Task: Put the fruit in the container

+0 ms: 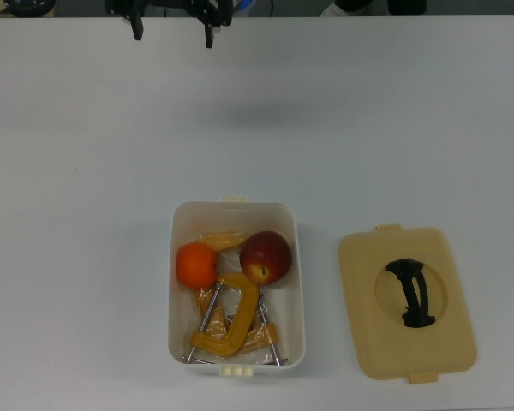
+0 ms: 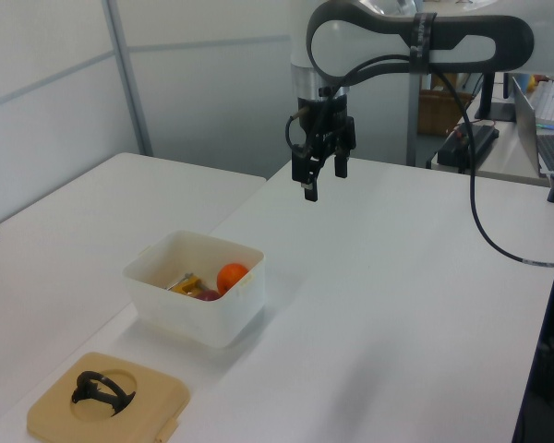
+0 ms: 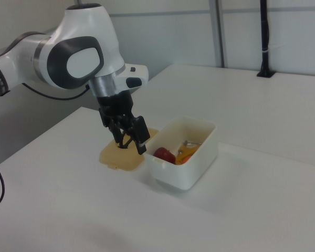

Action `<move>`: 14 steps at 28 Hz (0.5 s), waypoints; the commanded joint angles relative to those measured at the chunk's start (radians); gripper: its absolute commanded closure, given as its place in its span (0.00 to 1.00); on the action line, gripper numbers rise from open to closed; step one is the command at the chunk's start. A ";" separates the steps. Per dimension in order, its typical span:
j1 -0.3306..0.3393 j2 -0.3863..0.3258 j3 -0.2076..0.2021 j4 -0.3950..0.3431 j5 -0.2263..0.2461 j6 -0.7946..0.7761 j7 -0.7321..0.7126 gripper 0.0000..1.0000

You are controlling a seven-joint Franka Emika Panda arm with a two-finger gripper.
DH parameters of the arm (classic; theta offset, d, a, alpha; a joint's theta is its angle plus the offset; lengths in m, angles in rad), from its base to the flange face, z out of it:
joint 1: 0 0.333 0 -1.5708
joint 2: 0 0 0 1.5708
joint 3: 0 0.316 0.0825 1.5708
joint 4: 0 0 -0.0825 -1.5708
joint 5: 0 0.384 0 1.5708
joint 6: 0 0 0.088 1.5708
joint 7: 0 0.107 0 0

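We've got our hand (image 2: 321, 177) hanging empty with fingers apart, way off at 12 o'clock from the container (image 1: 236, 356) (apple (image 1: 265, 257) and orange (image 1: 196, 265) already inside), so reaching back in probably just snags a clamp (image 1: 230, 325).

1. One white tub (image 1: 300, 282), standing well below the fingers in the top view.
2. One red apple (image 1: 265, 257).
3. One orange (image 1: 196, 265).
4. At least two yellow C-clamps (image 1: 231, 321); the exact count is unclear.
5. One tan lid (image 1: 445, 342) with a black handle (image 1: 409, 294).
6. One white bench (image 1: 86, 171).
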 commanded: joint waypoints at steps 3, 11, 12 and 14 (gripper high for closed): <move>-0.002 -0.016 -0.012 0.003 -0.011 -0.005 -0.021 0.00; -0.004 -0.027 -0.031 0.005 -0.007 -0.031 -0.040 0.00; -0.004 -0.027 -0.031 0.005 -0.007 -0.033 -0.040 0.00; -0.004 -0.027 -0.031 0.005 -0.007 -0.030 -0.040 0.00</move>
